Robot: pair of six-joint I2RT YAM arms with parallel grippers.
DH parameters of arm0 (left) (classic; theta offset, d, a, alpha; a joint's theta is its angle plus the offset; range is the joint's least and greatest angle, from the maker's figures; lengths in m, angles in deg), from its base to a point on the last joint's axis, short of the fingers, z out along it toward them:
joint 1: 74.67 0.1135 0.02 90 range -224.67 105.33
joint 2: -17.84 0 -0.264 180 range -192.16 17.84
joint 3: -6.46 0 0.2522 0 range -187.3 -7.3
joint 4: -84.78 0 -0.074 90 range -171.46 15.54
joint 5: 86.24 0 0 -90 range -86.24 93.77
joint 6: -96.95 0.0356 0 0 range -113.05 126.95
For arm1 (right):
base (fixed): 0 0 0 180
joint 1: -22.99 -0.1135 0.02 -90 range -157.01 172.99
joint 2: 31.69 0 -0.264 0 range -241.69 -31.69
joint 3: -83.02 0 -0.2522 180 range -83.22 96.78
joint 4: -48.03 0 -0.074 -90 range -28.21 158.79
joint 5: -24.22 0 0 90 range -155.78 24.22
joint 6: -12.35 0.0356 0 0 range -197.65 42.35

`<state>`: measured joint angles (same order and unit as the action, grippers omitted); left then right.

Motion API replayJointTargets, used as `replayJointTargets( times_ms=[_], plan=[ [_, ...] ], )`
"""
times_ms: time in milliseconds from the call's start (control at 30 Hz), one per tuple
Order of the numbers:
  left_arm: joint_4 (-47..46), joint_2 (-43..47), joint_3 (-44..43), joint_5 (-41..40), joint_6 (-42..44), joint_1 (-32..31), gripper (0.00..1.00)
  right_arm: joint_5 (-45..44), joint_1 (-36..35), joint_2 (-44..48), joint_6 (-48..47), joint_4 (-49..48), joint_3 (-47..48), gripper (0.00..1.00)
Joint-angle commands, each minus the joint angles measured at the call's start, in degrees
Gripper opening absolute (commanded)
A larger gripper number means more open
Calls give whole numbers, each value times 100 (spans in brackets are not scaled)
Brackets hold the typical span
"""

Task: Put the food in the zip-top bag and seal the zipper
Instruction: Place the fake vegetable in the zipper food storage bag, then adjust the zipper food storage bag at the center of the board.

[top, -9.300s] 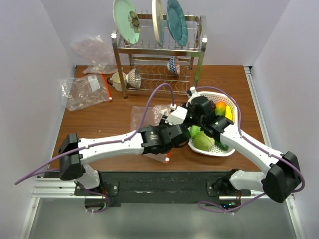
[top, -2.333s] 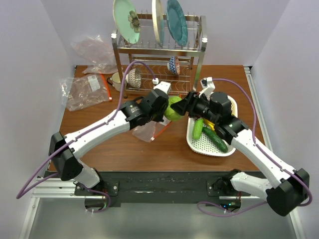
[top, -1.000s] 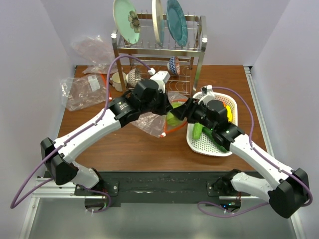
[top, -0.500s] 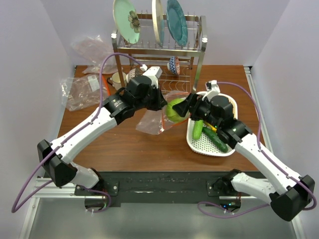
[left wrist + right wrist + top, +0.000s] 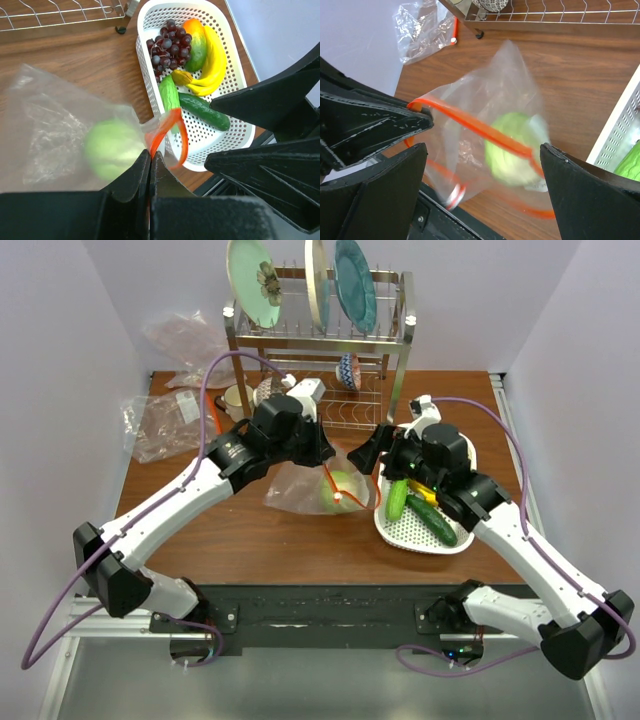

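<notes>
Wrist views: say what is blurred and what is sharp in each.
Left wrist: cabbage and bag soft and smeared, grapes in the basket crisp. Right wrist: cabbage and zipper smeared, table grain sharp.

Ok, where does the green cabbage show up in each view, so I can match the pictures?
Top external: cabbage near centre, inside the zip-top bag, just left of the white basket.
Left wrist: cabbage lower left, blurred inside the bag; basket to its upper right.
Right wrist: cabbage near centre, inside the bag; basket at the right edge.
Shared landmark: the white basket.
</notes>
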<state>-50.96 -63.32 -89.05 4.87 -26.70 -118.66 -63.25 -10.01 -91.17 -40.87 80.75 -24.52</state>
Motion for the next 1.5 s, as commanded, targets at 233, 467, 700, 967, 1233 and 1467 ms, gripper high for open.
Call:
replayJointTargets(
  times_ms=[233, 467, 700, 967, 1233, 1467],
  plan=[
    [-211, 250, -51, 39, -54, 83, 0, -489, -14, 7, -381, 765, 598, 91],
    [-238, 250, -60, -31, -19, 92, 0, -640, -14, 25, -382, 1390, 371, 79],
    [-220, 259, -42, -93, 16, 92, 0, -639, -23, -265, -443, 1567, 169, 62],
    [61, 329, -25, -532, 130, 101, 0, -534, -49, -485, -601, 1541, 370, 3],
    [807, 382, -191, -1287, 403, 110, 0, -393, -418, -1249, -680, 1251, 1266, 0],
    [2379, 180, -867, -2737, 640, 101, 3, -472, -665, -2102, -716, 1171, 2268, 0]
  ],
)
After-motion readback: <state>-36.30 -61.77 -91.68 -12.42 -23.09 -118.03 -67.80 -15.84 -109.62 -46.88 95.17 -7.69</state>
